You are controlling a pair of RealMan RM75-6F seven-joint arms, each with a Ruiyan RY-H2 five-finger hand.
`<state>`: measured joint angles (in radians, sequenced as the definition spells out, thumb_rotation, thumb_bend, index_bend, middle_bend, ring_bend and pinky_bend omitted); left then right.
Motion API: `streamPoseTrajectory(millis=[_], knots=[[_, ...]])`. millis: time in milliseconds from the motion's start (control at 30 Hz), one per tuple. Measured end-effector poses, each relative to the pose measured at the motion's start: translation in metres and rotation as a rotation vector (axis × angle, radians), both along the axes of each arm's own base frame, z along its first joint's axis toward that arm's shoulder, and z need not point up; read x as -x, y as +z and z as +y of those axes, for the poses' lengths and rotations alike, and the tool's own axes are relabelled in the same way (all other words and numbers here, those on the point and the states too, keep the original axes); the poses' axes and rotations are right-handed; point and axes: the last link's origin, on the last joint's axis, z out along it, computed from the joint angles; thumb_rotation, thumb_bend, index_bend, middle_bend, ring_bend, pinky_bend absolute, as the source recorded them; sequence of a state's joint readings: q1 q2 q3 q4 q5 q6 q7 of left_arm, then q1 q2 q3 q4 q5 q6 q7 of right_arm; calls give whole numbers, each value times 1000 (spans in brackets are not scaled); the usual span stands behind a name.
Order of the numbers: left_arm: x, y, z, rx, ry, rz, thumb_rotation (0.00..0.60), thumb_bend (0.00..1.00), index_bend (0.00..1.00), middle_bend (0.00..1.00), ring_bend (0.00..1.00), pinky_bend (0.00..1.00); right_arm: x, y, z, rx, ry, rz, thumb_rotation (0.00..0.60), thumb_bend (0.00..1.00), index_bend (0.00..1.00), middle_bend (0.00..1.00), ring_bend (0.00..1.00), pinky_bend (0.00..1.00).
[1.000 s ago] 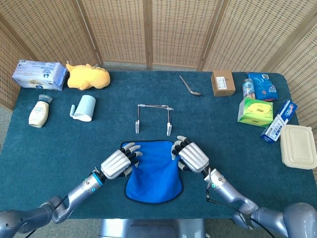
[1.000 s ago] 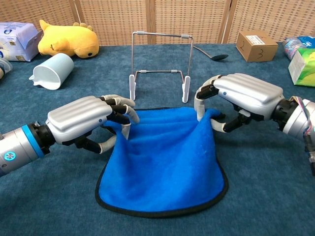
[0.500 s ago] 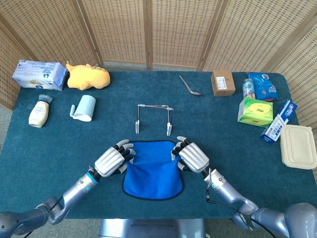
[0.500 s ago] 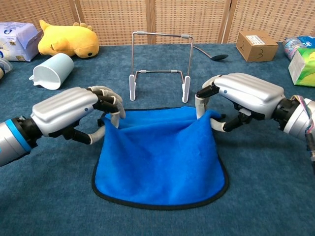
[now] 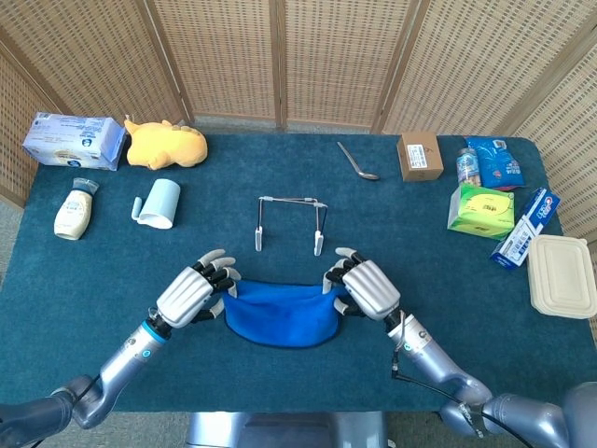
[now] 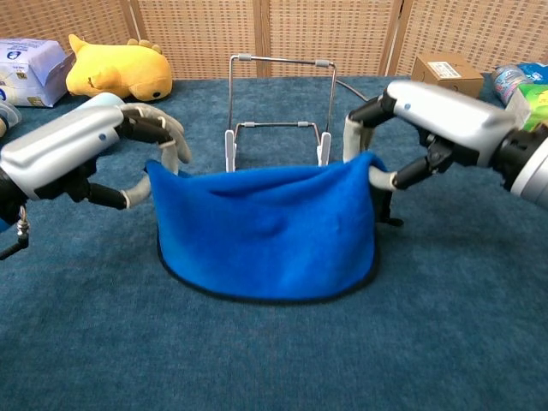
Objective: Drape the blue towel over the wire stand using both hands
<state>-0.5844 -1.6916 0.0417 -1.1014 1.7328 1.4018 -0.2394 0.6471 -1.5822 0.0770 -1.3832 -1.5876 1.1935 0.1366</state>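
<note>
The blue towel [image 5: 280, 315] [image 6: 265, 231] with a dark hem hangs between both hands, stretched sideways, its lower edge on the table. My left hand [image 5: 191, 293] [image 6: 81, 154] pinches its left top corner. My right hand [image 5: 366, 287] [image 6: 432, 120] pinches the right top corner. The wire stand [image 5: 288, 222] [image 6: 278, 111] stands upright just beyond the towel, bare, between the two hands in the chest view.
On the blue table [image 5: 112, 271]: a pale blue cup [image 5: 159, 203] lying on its side, a yellow plush [image 5: 165, 144], a tissue pack [image 5: 73, 140], a bottle [image 5: 74, 210], a spoon [image 5: 356, 161], a cardboard box [image 5: 419, 155], packets and boxes [image 5: 485, 210] at right.
Both hands have risen with the towel; its upper part has left the table and now hangs taut between them. The left hand moved outward to the left.
</note>
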Motion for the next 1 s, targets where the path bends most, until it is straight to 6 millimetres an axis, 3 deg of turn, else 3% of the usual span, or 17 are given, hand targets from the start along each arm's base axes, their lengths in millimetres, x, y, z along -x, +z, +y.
streamPoseTrajectory(millis=[400,633,1000], knots=[[-21,39,11,-55,0,-87,600,579,755,405,245,142,-29,47,-13,37,-48,-126,600,427,1000,577,428,207],[-47,69,30,-97,-7,-149,600,578,756,408,251,142,-50,85,-31,75,-78,-180,600,427,1000,577,431,207],[-73,91,58,-134,15,-208,600,578,757,410,255,143,-73,109,-53,94,-113,-219,600,423,1000,577,431,207]])
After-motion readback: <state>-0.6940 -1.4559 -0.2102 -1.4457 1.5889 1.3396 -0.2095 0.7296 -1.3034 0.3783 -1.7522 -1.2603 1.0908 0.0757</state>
